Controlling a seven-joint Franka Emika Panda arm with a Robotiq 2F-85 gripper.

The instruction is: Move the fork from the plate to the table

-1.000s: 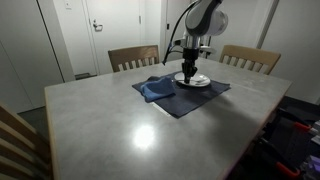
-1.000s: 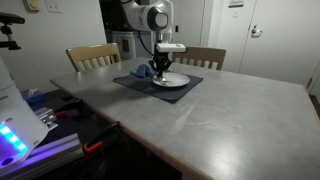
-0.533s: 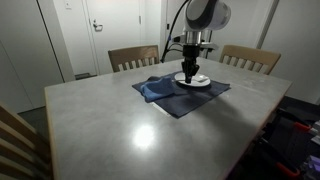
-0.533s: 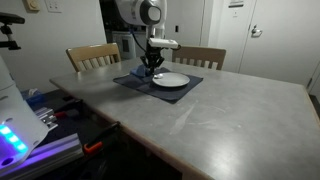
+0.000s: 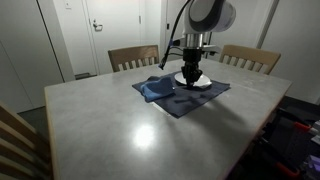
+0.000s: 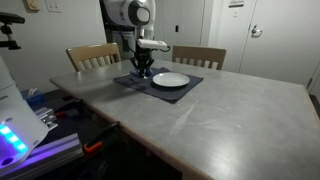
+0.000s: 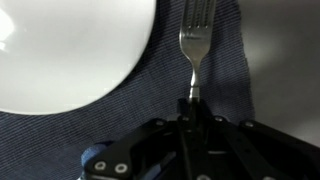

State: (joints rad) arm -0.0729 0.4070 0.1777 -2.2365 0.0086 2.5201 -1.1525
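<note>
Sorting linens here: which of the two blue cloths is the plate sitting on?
The flat, darker placemat; the plate rests on it, while the lighter blue cloth lies crumpled beside the plate.

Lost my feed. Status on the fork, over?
Gripper shut on fork handle. Fork off the plate, over the blue placemat, not on table yet. Crumpled cloth close by.

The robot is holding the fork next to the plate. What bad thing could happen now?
1. The fingers pinch the fork near its middle, so it might tip or slip out.
2. The fork is over the blue placemat, not the bare table. Letting go here would likely leave it on the mat.
3. The plate sits close beside the prongs, so a sideways swing could bump it.
</note>
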